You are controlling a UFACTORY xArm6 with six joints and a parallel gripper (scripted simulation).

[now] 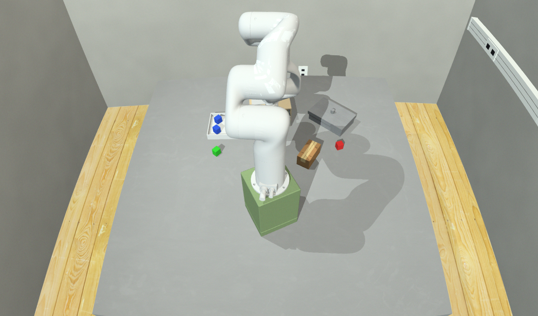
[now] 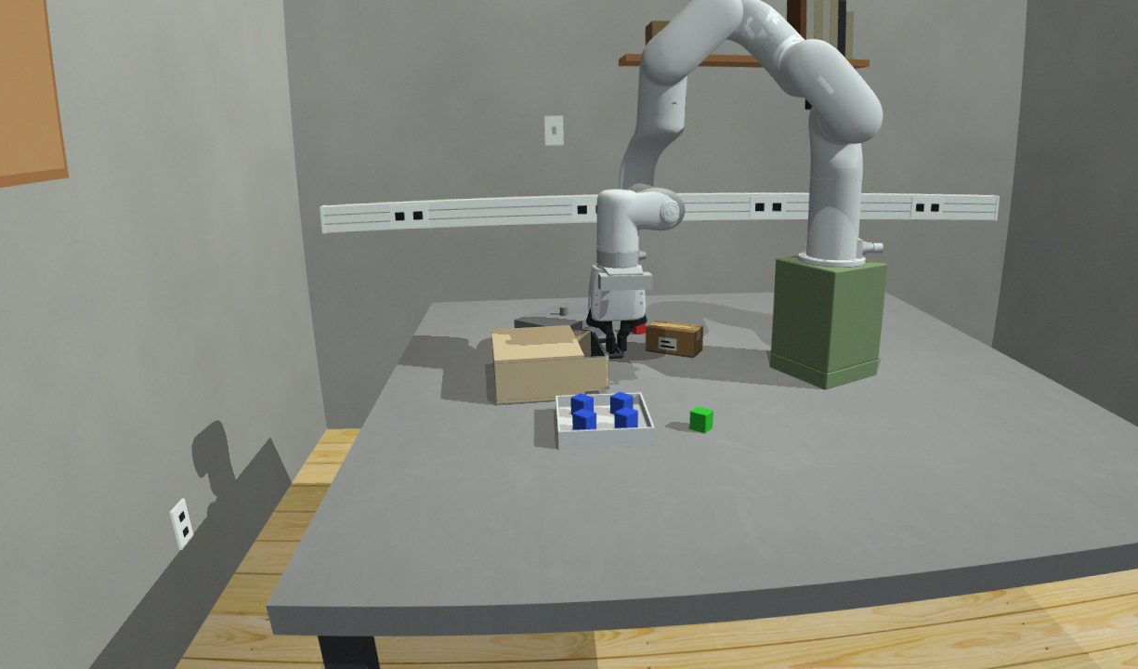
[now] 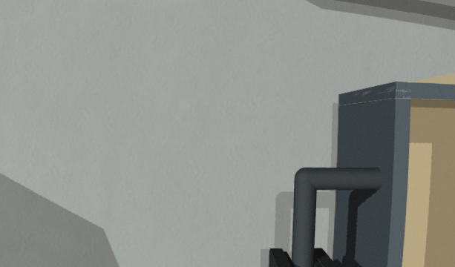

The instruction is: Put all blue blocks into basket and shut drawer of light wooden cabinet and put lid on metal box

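My gripper (image 2: 616, 352) (image 3: 303, 259) is shut on the dark bar handle (image 3: 304, 219) of the drawer (image 3: 364, 137) (image 2: 596, 373). The drawer stands partly out of the light wooden cabinet (image 2: 535, 379) (image 1: 285, 102). The visible part of its inside shows no block; the rest is out of view. The white basket (image 1: 216, 137) (image 2: 608, 436) holds several blue blocks, such as one blue block (image 1: 218, 119) (image 2: 582, 405) at the back left in the exterior view. The arm partly hides the basket in the top view. The metal box (image 1: 343, 130) has its knobbed lid (image 1: 321, 109) on top.
A red block (image 1: 339, 145) (image 2: 639, 328) lies near the metal box. A brown taped carton (image 1: 308, 154) (image 2: 673, 340) stands between it and the green robot base (image 1: 273, 210) (image 2: 826, 324). A green block (image 1: 216, 151) (image 2: 701, 419) lies beside the basket.
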